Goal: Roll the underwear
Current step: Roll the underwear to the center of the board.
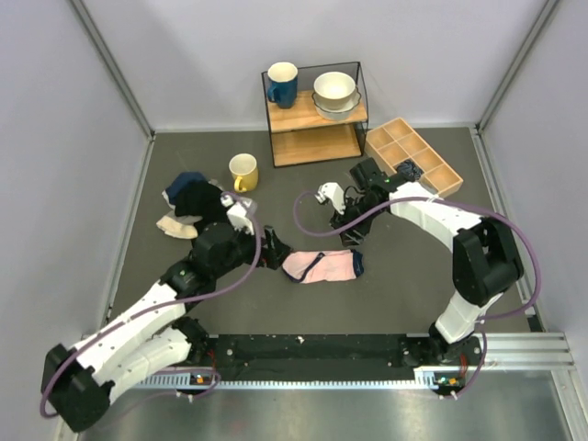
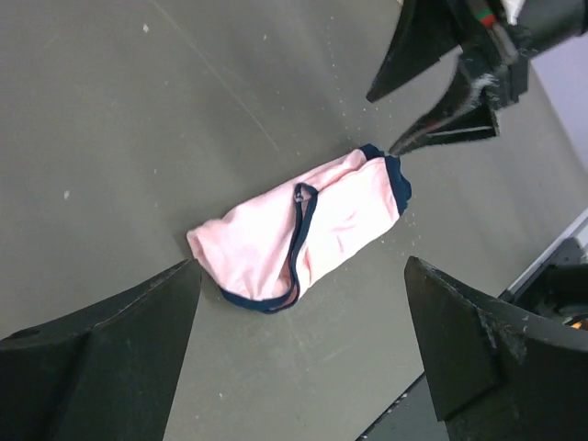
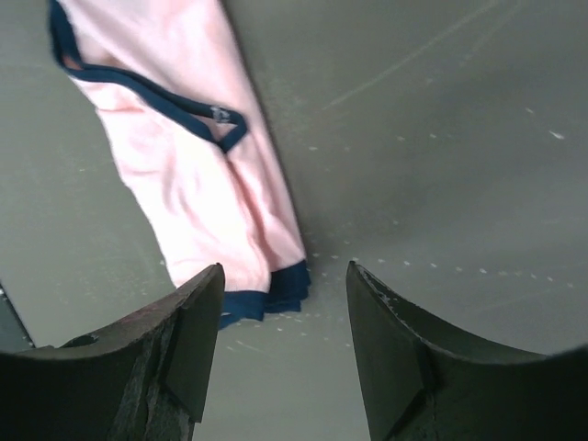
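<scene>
The light-pink underwear [image 1: 321, 266] with dark navy edging lies folded into a long narrow strip on the grey table, in the middle. It shows in the left wrist view [image 2: 303, 225] and the right wrist view [image 3: 193, 175]. My left gripper [image 1: 278, 252] is open and empty, just off the strip's left end. My right gripper [image 1: 350, 238] is open and empty, low over the strip's right end with its navy band [image 3: 276, 299]. Its fingers [image 2: 441, 119] show in the left wrist view, close above that end.
A pile of black garments [image 1: 197, 197] and a small beige cloth [image 1: 176, 226] lie at the left. A yellow mug [image 1: 243, 171] stands behind them. A wooden shelf [image 1: 315, 124] holds a blue mug and bowls. A wooden divided tray [image 1: 413, 154] sits at back right.
</scene>
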You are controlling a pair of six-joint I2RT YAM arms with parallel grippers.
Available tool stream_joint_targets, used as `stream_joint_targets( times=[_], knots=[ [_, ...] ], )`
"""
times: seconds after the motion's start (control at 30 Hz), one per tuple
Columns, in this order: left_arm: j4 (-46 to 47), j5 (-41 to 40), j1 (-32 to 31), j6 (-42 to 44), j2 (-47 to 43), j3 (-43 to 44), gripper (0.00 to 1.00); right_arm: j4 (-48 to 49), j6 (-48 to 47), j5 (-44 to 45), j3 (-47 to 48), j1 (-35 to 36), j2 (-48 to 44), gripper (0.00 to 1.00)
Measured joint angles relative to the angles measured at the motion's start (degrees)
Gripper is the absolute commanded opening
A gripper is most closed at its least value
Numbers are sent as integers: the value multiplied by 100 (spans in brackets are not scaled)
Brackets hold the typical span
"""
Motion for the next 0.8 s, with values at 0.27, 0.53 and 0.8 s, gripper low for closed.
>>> stream_joint_targets(
  times=[0.27, 0.53, 0.8],
  knots=[
    [407, 693, 372, -1663, -636, -1510, 77, -13, -363, -1027, -387, 0, -350, 56],
    [778, 850, 334, -2608, 151, -2243, 66, 116, -496, -1567, -553, 0, -1005, 56],
    [1202, 660, 334, -2625, 1659, -1467, 51, 153, -573, -1869, -697, 0, -1283, 56]
  ],
)
